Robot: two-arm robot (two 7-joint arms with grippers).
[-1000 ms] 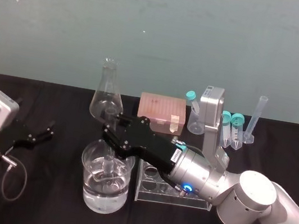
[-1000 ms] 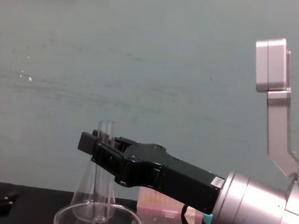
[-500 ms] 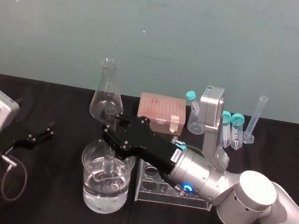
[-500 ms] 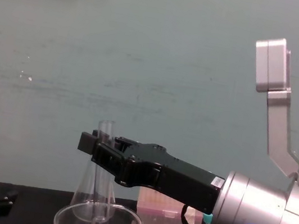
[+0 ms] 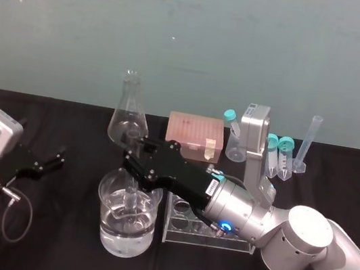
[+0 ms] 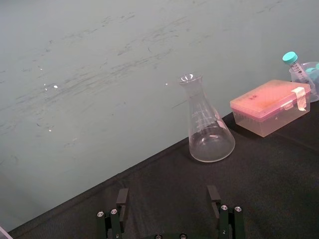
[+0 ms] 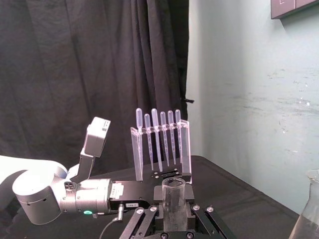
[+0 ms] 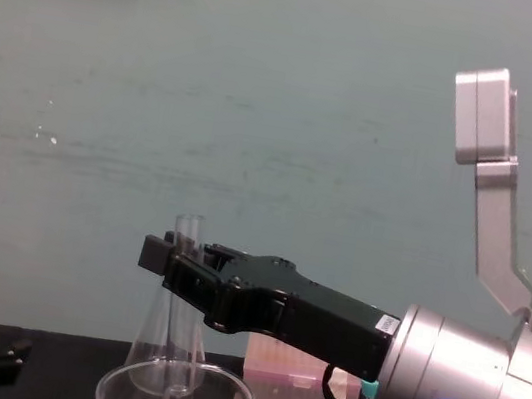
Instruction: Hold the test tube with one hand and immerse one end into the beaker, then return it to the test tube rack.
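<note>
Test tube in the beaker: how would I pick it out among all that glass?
Find the wide beaker of liquid at the table's front. The long black right gripper holds the test tube with its lower end inside. Unlike the teal-capped tubes at the back, it is plain, uncapped glass.

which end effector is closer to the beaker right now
Right. The right end effector is directly above the beaker, shut on the test tube, whose lower end dips into it. The left end effector rests open, well off to the beaker's left.

Scuffed teal wall (image 5: pixel 196 35) behind black table (image 5: pixel 63 226) — dark curtain (image 7: pixel 75 74) adj. to wall.
</note>
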